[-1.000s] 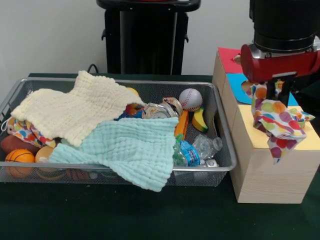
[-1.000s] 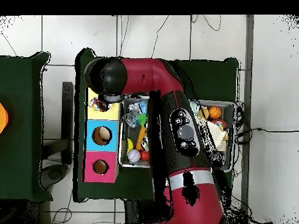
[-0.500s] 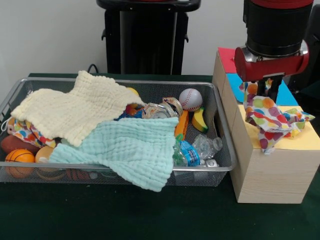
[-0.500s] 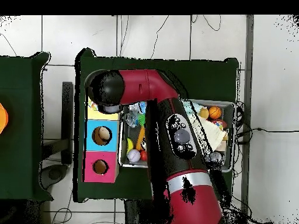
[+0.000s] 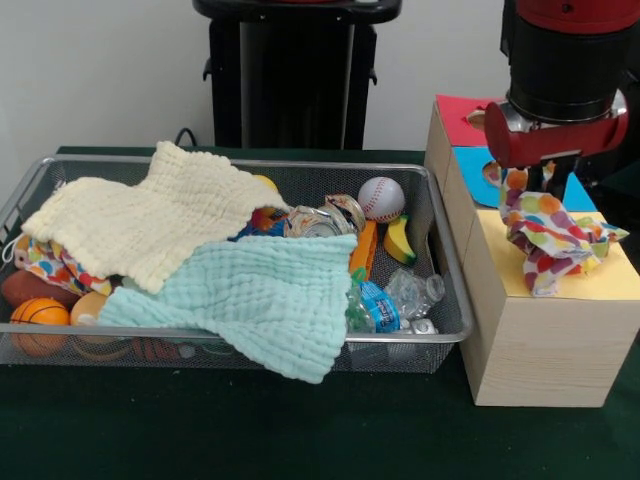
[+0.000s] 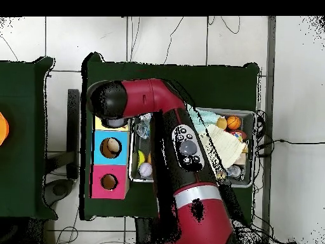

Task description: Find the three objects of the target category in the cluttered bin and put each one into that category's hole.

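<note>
My gripper (image 5: 535, 182) hangs over the yellow-faced box (image 5: 615, 280) and is shut on a white dotted fabric piece (image 5: 552, 238). The piece droops bunched onto the yellow face and hides the hole. In the overhead view my arm's wrist (image 6: 109, 101) covers the yellow box, the gripper and the piece. The wire-mesh bin (image 5: 440, 262) holds a second dotted piece (image 5: 45, 262) at its left end, half under the cream cloth (image 5: 150, 222). A scrap of dotted fabric (image 5: 263, 218) peeks out at the cream cloth's right edge.
A mint-green cloth (image 5: 262, 300) hangs over the bin's near rim. A baseball (image 5: 381, 198), banana, bottles and small basketballs (image 5: 38, 315) lie in the bin. The blue box's hole (image 6: 110, 147) and the red box's hole (image 6: 108, 182) are uncovered.
The gripper has shifted over the yellow box with the dotted piece. The piece no longer hangs over the box's front edge; it lies bunched on the yellow face.
</note>
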Available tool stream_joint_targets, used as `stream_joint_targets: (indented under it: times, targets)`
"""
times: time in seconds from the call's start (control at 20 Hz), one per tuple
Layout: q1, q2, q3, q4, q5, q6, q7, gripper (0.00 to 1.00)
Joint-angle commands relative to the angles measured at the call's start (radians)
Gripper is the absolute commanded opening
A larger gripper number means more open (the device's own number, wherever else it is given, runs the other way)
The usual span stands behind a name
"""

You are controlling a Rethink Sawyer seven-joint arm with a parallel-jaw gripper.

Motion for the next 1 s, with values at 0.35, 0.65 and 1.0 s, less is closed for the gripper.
stream_joint_targets:
  times: [0.35, 0.65, 1.0]
  targets:
    - [0.046, 0.100, 0.010, -0.002, -0.019, -0.059, 0.067, 0.00]
    - [0.033, 0.131, 0.002, -0.024, -0.027, -0.069, 0.045, 0.00]
    - [0.045, 0.192, -0.005, -0.088, -0.034, -0.090, 0.058, 0.00]
